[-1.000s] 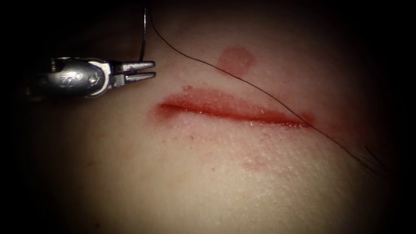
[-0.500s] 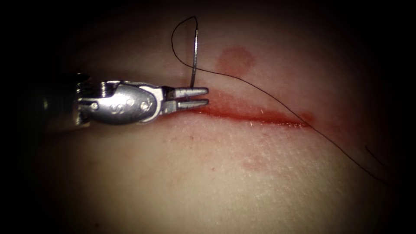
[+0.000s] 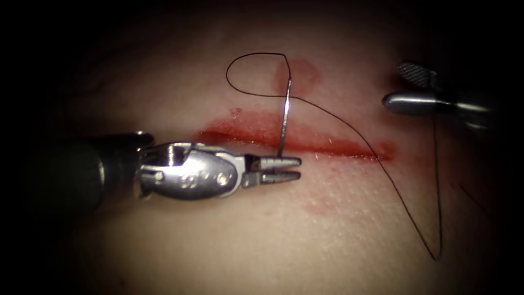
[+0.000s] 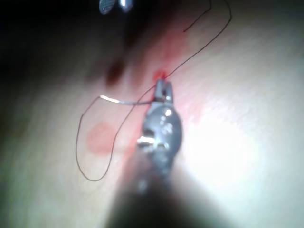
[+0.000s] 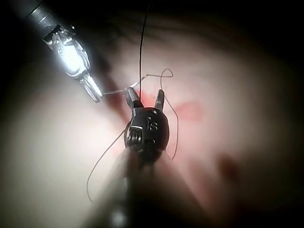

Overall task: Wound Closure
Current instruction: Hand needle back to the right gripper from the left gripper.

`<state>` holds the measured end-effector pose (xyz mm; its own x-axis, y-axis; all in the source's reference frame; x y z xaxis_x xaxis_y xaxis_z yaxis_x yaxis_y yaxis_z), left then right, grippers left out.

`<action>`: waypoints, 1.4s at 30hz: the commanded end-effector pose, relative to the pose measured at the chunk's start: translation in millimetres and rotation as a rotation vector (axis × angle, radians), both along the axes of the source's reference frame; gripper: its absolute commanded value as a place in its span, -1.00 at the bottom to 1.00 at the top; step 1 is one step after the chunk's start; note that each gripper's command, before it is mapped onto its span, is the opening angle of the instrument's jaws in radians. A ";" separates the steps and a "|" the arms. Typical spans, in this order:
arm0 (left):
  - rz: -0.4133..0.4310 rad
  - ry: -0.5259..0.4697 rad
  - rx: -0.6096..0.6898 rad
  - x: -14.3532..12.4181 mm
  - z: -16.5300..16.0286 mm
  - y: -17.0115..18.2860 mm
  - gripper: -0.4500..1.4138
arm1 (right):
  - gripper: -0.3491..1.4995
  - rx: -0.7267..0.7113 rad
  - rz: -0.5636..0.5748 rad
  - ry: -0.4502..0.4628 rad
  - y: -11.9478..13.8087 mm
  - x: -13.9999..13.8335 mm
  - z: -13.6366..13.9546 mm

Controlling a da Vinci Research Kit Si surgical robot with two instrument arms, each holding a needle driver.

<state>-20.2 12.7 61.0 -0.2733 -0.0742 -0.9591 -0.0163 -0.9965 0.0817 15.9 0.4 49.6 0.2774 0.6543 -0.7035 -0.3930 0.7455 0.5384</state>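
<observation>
left tool (image 3: 284, 168): we see its jaws pinching the needle (image 3: 284, 117) near one end; the needle stands up over the cut (image 3: 305, 143), not in the tissue (image 3: 262, 240).
right tool (image 3: 406, 90): jaws spread, holding nothing, well right of the needle, above the cut's right end.
thread (image 3: 382, 164): runs from the needle's top in a loop, crosses the needle, then trails right over the cut.
risk, grip: we judge a hold so near the end could let the needle swivel.
risk, thread: the loop may snag the needle or the right tool's spread jaws, since slack lies close to both.
</observation>
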 end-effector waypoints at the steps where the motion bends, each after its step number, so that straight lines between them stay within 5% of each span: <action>1: -0.006 0.006 0.001 -0.3 0.5 0.0 -0.89 | 0.83 -0.011 -0.007 0.014 0.2 2.6 1.0; 3: -0.006 0.006 0.003 0.1 0.4 0.2 -0.89 | 0.98 -0.024 0.002 0.000 0.9 4.2 1.9; 11: -0.011 0.012 0.005 0.6 0.1 0.4 -0.89 | 0.98 -0.021 -0.086 -0.015 -0.1 7.6 6.7; 15: -0.013 0.013 0.011 0.8 0.1 0.5 -0.89 | 0.98 -0.138 -0.163 -0.175 -1.3 5.9 9.1; 18: -0.017 0.018 0.011 1.2 0.0 0.6 -0.89 | 0.98 -0.260 -0.295 -0.500 -2.1 1.3 10.7; 22: -0.018 0.022 0.007 1.7 -0.2 0.9 -0.89 | 0.98 -0.393 -0.494 -1.010 -3.2 -9.0 11.8; 26: -0.019 0.024 0.008 2.0 -0.3 1.1 -0.89 | 0.98 -0.445 -0.513 -1.221 -3.2 -19.6 10.8; 30: -0.019 0.025 0.007 2.0 -0.1 1.1 -0.89 | 0.96 -0.396 -0.475 -1.275 -2.9 -27.9 8.8; 34: -0.019 0.025 0.006 2.0 0.0 1.1 -0.89 | 0.96 -0.278 -0.114 -1.215 -3.9 -32.6 6.1; 38: -0.019 0.025 0.006 2.0 0.0 1.1 -0.89 | 0.96 -0.245 -0.019 -1.073 -3.1 -33.1 3.0; 42: -0.019 0.025 0.006 2.0 0.0 1.1 -0.89 | 0.96 -0.180 0.102 -0.869 -0.8 -29.4 -0.4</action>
<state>-17.7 13.9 60.4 -0.2997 -0.0633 -0.9519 -0.0345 -0.9964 0.0771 -13.2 0.6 48.0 0.6494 0.6362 -0.4166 -0.7174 0.6942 -0.0583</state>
